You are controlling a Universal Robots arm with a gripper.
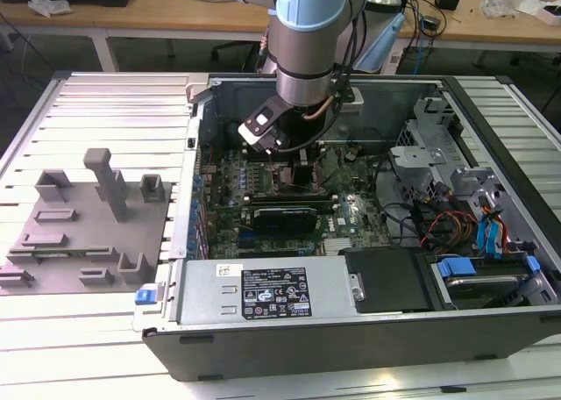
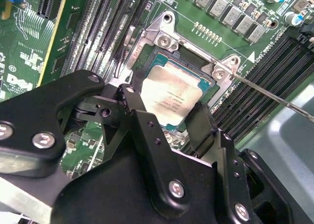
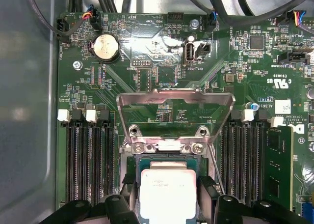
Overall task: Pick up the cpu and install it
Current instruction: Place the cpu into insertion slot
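Your grey robot arm point(image 1: 307, 40) reaches down into the open black computer case point(image 1: 394, 334). In the exterior view its wrist hangs over the eleven o'clock part of the green motherboard point(image 1: 351, 214).

In both wrist views the black two-fingered gripper point(image 3: 168, 197) point(image 2: 167, 105) stands only partly apart. Its fingers point(image 2: 140, 121) stand around two opposite edges of the thin square cpu point(image 3: 168, 184) point(image 2: 171, 94), which has a silvery metal top and a green rim. They have not closed on it, so it does not yet have the chip pinched.

The cpu lies level, right at the square dark-framed processor socket point(image 2: 194, 62) on the motherboard. You cannot tell whether it is fully seated.

The socket's bright metal load plate point(image 3: 174, 111) stands swung open just beside the chip. A thin steel lever rod point(image 2: 274, 98) runs out from the socket's corner. Rows of black memory slots point(image 3: 86, 160) flank the socket on both sides, and a round silver coin battery point(image 3: 106, 47) sits well beyond the plate.

In the exterior view, a grey plastic fixture block point(image 1: 88, 233) rests on the ribbed aluminium table point(image 1: 114, 93) at nine o'clock from the case. A silver labelled power-supply box point(image 1: 272, 290) fills the case's six o'clock side.
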